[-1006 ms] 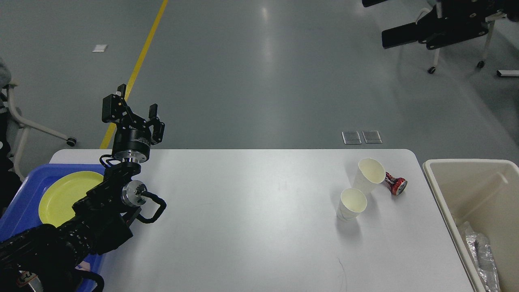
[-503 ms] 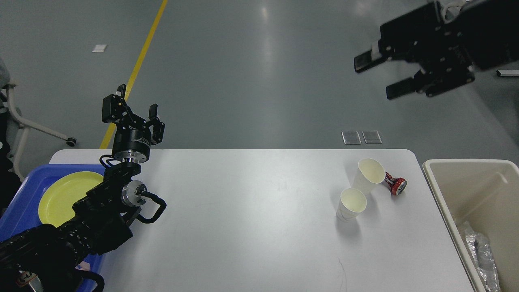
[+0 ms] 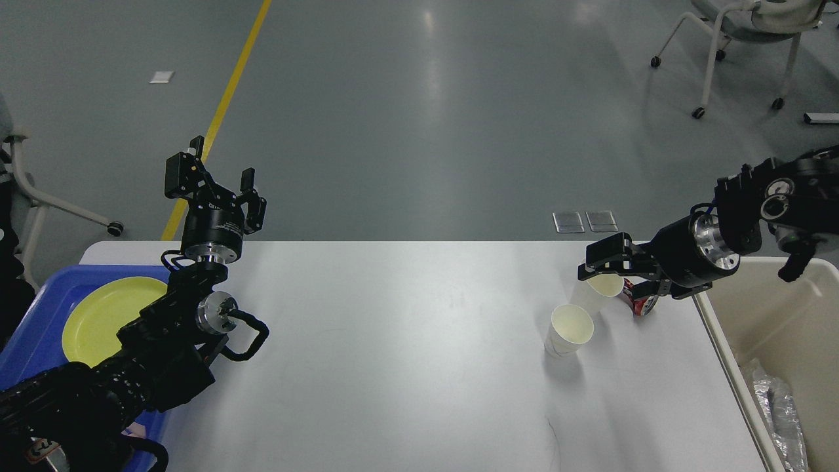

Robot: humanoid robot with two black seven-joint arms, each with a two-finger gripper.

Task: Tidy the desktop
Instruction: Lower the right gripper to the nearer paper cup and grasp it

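At far left, a blue tray (image 3: 39,314) holds a yellow plate (image 3: 105,314); above it the left hand (image 3: 216,180) points up, fingers spread. Filling the lower frame is the white worktop (image 3: 406,341). Right of centre stand two paper cups (image 3: 569,331) (a crushed red can (image 3: 642,303) behind); the right hand (image 3: 606,265), spread, hovers over the rear cup (image 3: 600,288). A beige bin (image 3: 773,328) sits at far right.

Both arms are black, built of chunky jointed segments with shiny silver rings at the wrists. A looped black cable (image 3: 246,334) hangs off the left forearm. Each pincer is black and boxy.
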